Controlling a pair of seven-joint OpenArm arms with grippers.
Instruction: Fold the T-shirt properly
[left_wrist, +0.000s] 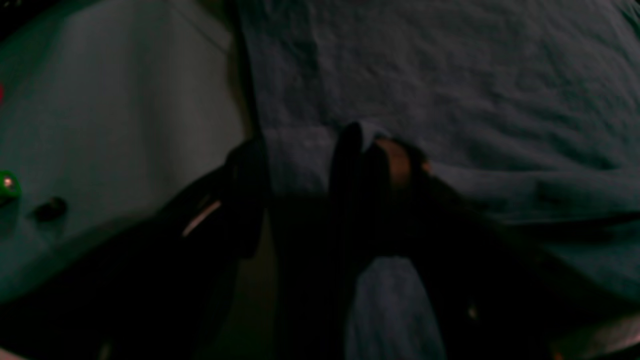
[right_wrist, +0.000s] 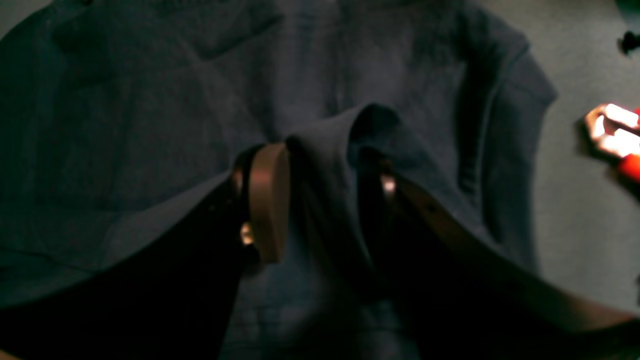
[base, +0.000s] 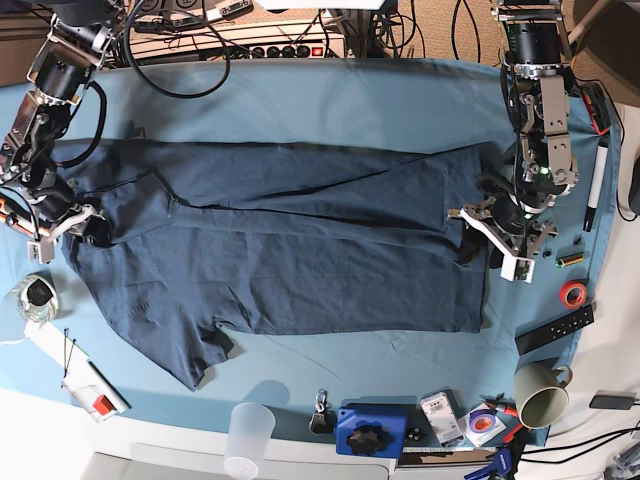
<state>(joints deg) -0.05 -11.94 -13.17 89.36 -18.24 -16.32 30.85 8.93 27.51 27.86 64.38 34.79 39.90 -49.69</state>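
The large dark navy-blue cotton short-sleeved T-shirt (base: 280, 250) lies spread lengthwise across the middle of the sky-blue table cloth (base: 330, 100), its far long edge already turned over toward the near side in a slanting fold, one sleeve (base: 195, 350) sticking out at the near left. At the shirt's right end, the left gripper (base: 497, 232) sits over the hem corner; its wrist view shows the jaws parted with cloth lying between them, not pinched. At the left end, the right gripper (right_wrist: 320, 175) straddles a raised ridge of fabric, jaws standing apart, the ridge loose between them. The risk, as I judge it, is that either jaw drags this bunched cloth when it lifts away, pulling the fresh fold crooked or open. The standing ridge could also stay as a lump under the next fold. The uneven slant of the folded edge may carry through, and the loose sleeve could end up outside the final shape.
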